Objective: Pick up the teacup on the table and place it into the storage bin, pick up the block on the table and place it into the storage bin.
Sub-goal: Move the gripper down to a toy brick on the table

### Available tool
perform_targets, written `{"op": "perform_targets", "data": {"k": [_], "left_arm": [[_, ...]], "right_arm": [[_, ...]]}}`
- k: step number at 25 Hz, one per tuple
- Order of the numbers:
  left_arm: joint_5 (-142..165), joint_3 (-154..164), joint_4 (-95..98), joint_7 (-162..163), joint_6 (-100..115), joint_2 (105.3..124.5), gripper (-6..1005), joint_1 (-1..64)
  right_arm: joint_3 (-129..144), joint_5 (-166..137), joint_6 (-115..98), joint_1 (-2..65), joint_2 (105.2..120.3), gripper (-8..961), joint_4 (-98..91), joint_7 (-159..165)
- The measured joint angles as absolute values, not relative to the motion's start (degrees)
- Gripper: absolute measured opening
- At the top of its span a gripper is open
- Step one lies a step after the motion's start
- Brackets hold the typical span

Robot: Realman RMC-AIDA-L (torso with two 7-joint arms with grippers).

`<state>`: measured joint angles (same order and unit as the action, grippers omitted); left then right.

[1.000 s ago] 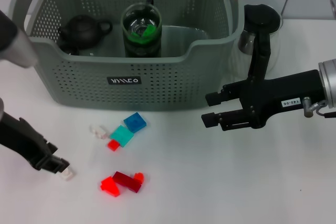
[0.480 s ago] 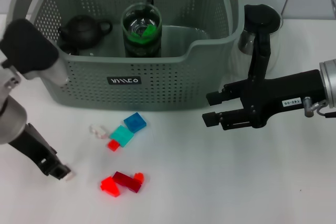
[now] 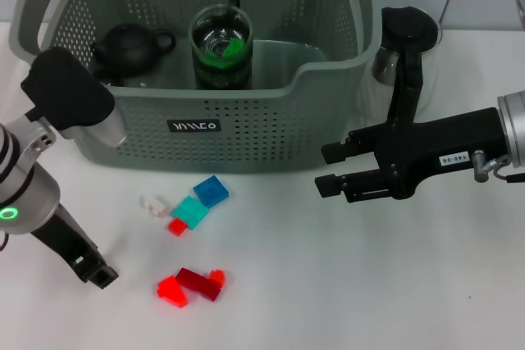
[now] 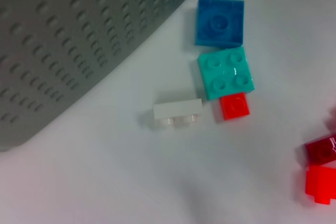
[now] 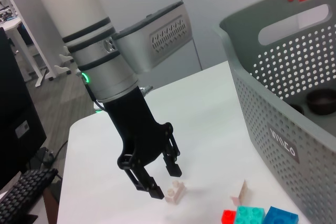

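Cup-like glassware is seen inside the storage bin (image 3: 205,133), blocks (image 3: 197,202) remain on the table, left gripper (image 5: 160,179) spread empty, right gripper (image 3: 330,171) parted, idle.

An office or lab: beyond the white surface (image 5: 210,124) stand pale wall panels (image 5: 220,9), grey carpet, a keyboard (image 5: 23,195) and a dark computer case (image 5: 16,114).

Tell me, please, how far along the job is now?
Done: the teacup, a green block inside, stands in the storage bin. In hand: nothing; the left gripper hovers open beside a white block. Left: that and the other blocks on the table. Right gripper idles open.
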<state>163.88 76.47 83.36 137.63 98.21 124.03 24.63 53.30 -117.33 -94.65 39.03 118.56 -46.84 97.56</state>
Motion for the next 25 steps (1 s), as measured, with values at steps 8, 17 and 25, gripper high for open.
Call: {"op": "perform_targets", "data": {"k": [8, 17, 25], "left_arm": [[163.93, 75.88, 80.10, 140.10, 97.06, 123.26, 560, 25.81], [163.92, 75.94, 80.25, 140.59, 97.00, 123.13, 588, 25.95], [163.91, 76.29, 79.34, 140.62, 96.85, 123.13, 671, 25.94]], "right_arm": [[53.24, -117.33, -94.72, 38.92, 118.56, 610, -46.84, 97.55], [53.14, -117.33, -94.86, 38.67, 118.56, 609, -46.84, 97.55], [53.02, -117.34, -95.03, 38.64, 118.56, 609, -46.84, 97.55]]}}
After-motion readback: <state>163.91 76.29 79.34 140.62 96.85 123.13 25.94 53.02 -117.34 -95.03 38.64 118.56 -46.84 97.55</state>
